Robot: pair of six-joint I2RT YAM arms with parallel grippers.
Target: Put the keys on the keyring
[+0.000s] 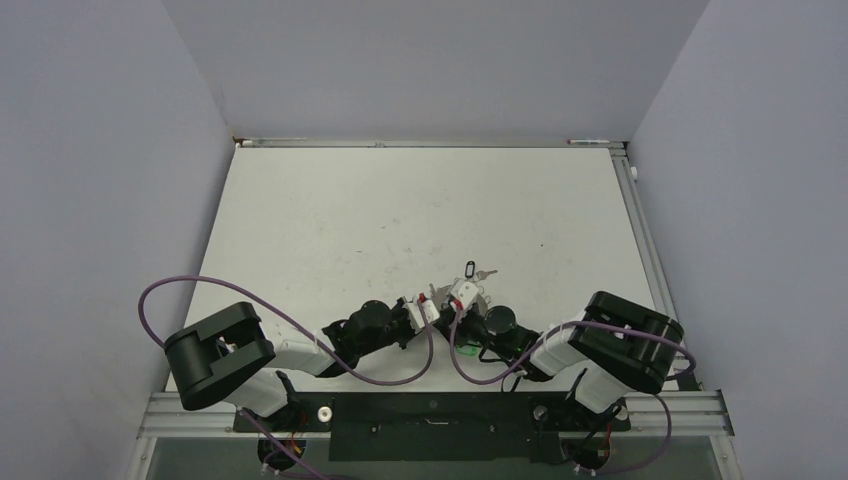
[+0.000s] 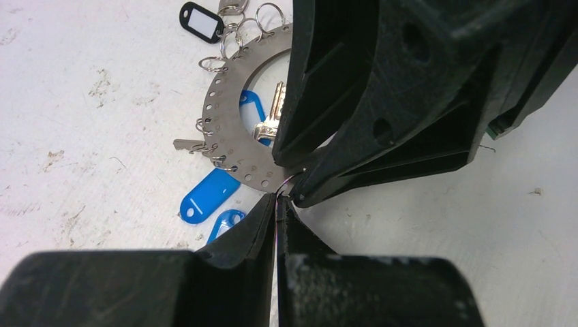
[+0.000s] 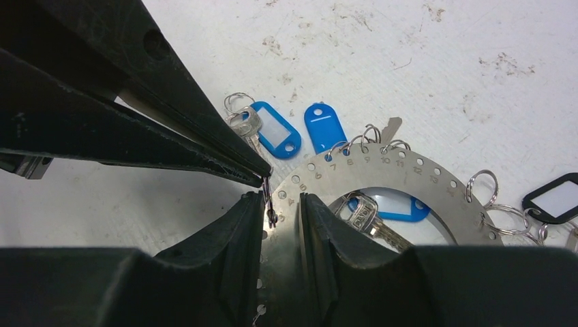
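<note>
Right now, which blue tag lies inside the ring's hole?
The blue tag beside the key, framed by the metal ring's opening; the other blue tags lie outside its rim.

black arms (image 1: pixel 220 355) with white forearms (image 1: pixel 300 355), purple cables (image 1: pixel 190 279), possibly scuffed black tool fingers (image 2: pixel 238 238).

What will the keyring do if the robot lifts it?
The keyring looks like a flat metal plate, so it would probably stay stiff. The tags hang on loose little rings, so they would likely swing. The right fingers straddle only one side, so it may tilt.
</note>
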